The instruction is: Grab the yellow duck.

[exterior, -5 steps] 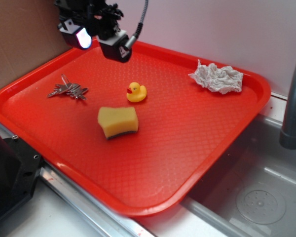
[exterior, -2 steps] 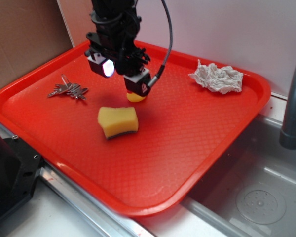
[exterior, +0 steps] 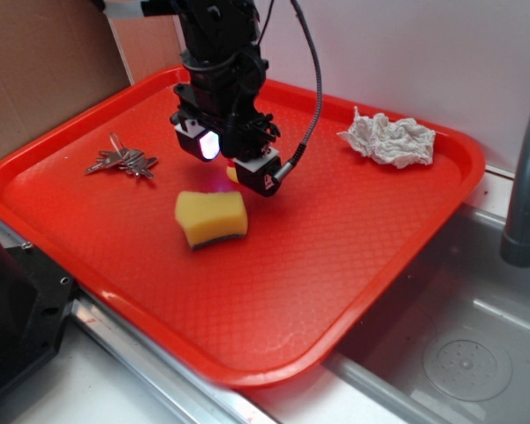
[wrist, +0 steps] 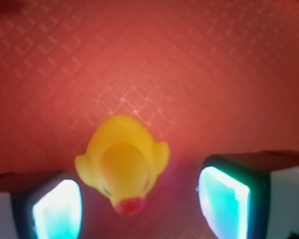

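One step left: I must shut on the yellow duck (wrist: pixel 122 163).
Gripper (wrist: pixel 139 206): jaws spread, straddling it.
Place: tray (exterior: pixel 353 265) middle.

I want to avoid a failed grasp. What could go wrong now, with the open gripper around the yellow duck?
1. In the wrist view the yellow duck sits nearer one finger of the gripper than the other, so closing may push or tip it instead of pinching it.
2. The sponge lies close beside the gripper in the exterior view; a lower or sideways move might bump it.
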Motion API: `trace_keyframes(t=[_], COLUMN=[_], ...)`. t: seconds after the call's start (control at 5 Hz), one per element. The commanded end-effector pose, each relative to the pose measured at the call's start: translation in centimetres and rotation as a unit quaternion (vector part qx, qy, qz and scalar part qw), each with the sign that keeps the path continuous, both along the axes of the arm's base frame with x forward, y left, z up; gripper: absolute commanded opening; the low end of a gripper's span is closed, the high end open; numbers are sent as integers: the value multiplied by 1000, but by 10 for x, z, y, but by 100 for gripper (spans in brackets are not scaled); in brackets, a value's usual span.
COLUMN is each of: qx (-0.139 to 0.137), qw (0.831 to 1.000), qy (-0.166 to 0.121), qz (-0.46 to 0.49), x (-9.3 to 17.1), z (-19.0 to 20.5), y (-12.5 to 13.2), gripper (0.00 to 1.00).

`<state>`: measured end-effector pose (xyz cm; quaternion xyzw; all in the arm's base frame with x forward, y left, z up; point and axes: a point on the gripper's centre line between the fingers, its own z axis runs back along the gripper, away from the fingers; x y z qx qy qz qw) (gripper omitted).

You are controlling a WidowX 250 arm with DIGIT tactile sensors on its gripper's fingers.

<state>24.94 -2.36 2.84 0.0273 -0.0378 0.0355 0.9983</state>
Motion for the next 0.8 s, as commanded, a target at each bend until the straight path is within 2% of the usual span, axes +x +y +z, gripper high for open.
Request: trace_keyframes(t=[0.0,0.2,0.4,0.6], qx=[-50,-58,-32,-5], qw=[998,998,999,1000], qy=[-28,-25,-1,4], qz=[-23,-24,8,29], x=[13,15,14,4], z=[1,0,7,55], y=[8,8,9,4], gripper=[0,0,0,0])
